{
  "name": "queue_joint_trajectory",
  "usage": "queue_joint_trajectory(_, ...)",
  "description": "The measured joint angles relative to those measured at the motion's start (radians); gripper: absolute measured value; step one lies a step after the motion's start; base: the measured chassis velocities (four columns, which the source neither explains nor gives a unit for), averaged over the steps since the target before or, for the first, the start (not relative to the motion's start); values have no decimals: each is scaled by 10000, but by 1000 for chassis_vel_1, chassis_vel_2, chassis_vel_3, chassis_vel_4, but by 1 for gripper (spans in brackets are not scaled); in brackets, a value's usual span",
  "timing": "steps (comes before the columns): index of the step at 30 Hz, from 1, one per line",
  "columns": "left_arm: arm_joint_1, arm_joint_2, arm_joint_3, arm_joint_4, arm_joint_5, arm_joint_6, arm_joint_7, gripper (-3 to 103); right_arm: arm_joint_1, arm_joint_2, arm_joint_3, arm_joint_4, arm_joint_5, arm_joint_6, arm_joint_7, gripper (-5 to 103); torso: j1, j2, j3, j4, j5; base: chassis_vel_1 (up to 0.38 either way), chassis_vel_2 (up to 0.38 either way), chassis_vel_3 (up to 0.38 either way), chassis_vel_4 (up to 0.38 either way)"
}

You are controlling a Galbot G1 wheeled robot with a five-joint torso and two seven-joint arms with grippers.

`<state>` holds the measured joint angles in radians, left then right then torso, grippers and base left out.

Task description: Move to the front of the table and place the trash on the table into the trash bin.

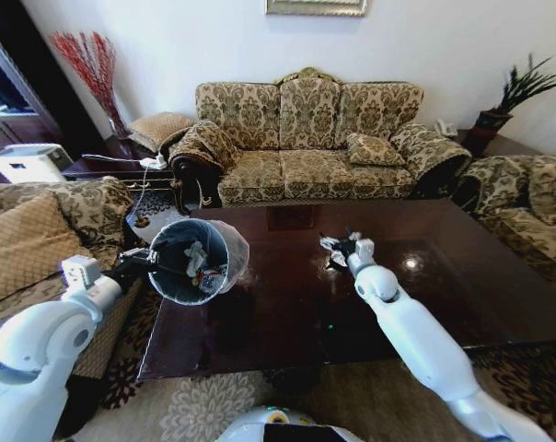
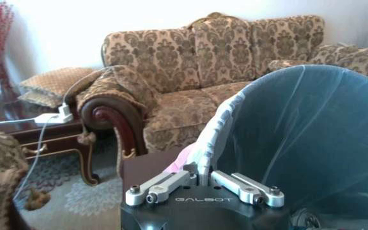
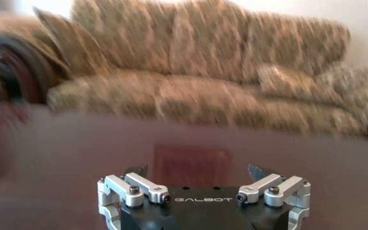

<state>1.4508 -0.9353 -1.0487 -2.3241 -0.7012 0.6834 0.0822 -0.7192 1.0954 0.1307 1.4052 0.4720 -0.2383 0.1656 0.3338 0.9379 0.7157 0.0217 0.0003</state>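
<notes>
Left gripper [image 2: 203, 179]: fingers pinch trash bin [image 1: 188, 261] rim, bin tilted at table [image 1: 287, 304] corner | Right gripper [image 3: 200, 171]: fingers wide, empty, above table centre

The left arm reaches forward and inward from the lower left, its white forearm bent at the wrist, and the left tool [image 1: 142, 262] has its fingers [image 2: 200, 170] drawn together, pinching a thin rim between them. The right arm stretches long and nearly straight from the lower right (elbow barely bent), ending in the right tool [image 1: 341, 247], whose fingers [image 3: 258, 171] stand spread wide apart, holding nothing.
</notes>
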Motion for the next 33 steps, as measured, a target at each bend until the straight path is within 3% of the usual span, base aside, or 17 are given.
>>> queue_joint_trajectory(6, 149, -75, -18, -56, 4, -83, 31, 0, 408, 796, 74, -1592, -19, 373, -732, 100, 1, 0, 0, 0, -6, -48, -37, -46, -59)
queue_joint_trajectory(10, 157, -63, -29, -42, -31, -119, 24, 0, 394, 1140, -26, -1816, 157, 370, -768, 100, 0, 0, -1, -10, -5, -47, -56, -50, -62)
queue_joint_trajectory(16, 159, -52, -32, -41, -44, -123, 17, 0, 423, 1406, -28, -2220, 199, 446, -765, 102, -1, 0, -1, -1, -2, -9, -14, -12, -18)
queue_joint_trajectory(17, 150, -71, -23, -21, -45, -132, 18, 0, 438, 1489, -27, -2436, 183, 615, -851, 93, 0, 0, -1, 3, -4, 0, 0, 0, 0)
queue_joint_trajectory(20, 141, -82, 7, 11, -45, -159, 19, 0, 418, 1552, -22, -2512, 156, 723, -882, 93, 0, 0, -1, -1, -5, 0, 0, 0, 0)
queue_joint_trajectory(21, 136, -82, 16, 15, -45, -163, 23, 0, 401, 1567, -20, -2513, 140, 751, -888, 82, -1, 0, -1, -2, -5, 0, 0, 0, 0)
queue_joint_trajectory(24, 110, -56, 22, 22, -49, -168, 46, 0, 365, 1580, -15, -2510, 81, 835, -917, 82, -1, 0, -1, -3, -3, 0, 0, 0, 0)
queue_joint_trajectory(25, 92, -26, 22, 25, -58, -173, 66, 0, 353, 1578, -8, -2501, -16, 910, -939, 71, -1, 0, -1, -5, -3, 0, 0, 0, 0)
queue_joint_trajectory(27, 84, -13, 22, 28, -60, -174, 78, 0, 351, 1572, -6, -2495, -76, 951, -946, 71, -1, 0, -1, -5, -3, 0, 0, 0, 0)
queue_joint_trajectory(29, 91, -19, 22, 28, -61, -174, 126, 0, 330, 1526, 12, -2444, -321, 1069, -964, 49, 0, 0, -1, -3, -3, 0, 0, 0, 0)
queue_joint_trajectory(31, 107, -28, 20, 29, -60, -178, 139, 0, 315, 1511, 22, -2411, -418, 1114, -965, 49, 0, 0, -1, -3, -3, 0, 0, 0, 0)
queue_joint_trajectory(33, 163, -64, 5, 25, -50, -206, 190, 0, 234, 1445, 53, -2199, -782, 1334, -967, 38, 0, 0, -1, -3, -3, 0, 0, 0, 0)
